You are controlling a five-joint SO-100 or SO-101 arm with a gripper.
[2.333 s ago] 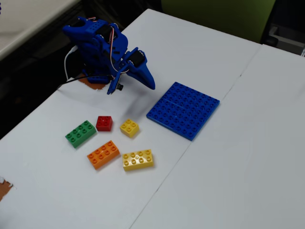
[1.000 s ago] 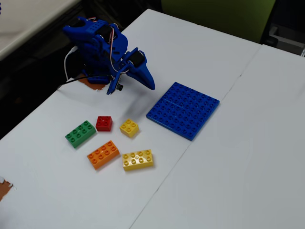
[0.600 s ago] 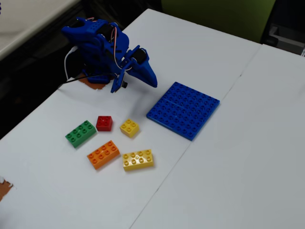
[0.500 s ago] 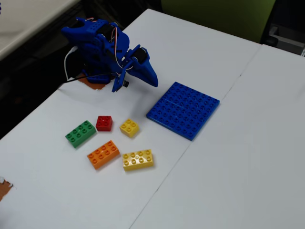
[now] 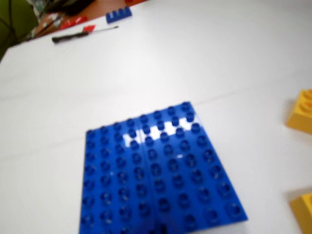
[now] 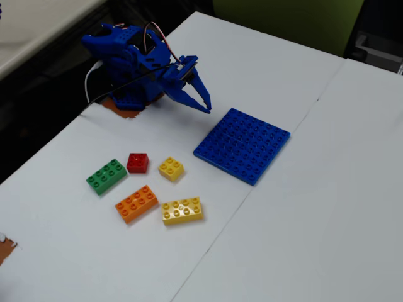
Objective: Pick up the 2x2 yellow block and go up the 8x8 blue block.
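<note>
The 2x2 yellow block [image 6: 171,168] sits on the white table, right of the red brick [image 6: 138,162]. The 8x8 blue block [image 6: 242,145] lies flat to its right and fills the lower middle of the wrist view [image 5: 161,175]. My gripper [image 6: 207,108] hangs above the table just left of the blue block's far corner, fingers closed together and empty. Its fingertips just show at the wrist view's bottom edge. Two yellow bricks are cut off by the wrist view's right edge [image 5: 301,114] [image 5: 304,210]; I cannot tell which is which.
A green brick [image 6: 106,176], an orange brick [image 6: 136,203] and a long yellow brick [image 6: 182,211] lie near the small yellow one. A screwdriver [image 5: 83,34] and a blue brick [image 5: 118,14] lie far off. A table seam [image 6: 220,233] runs past the blue block.
</note>
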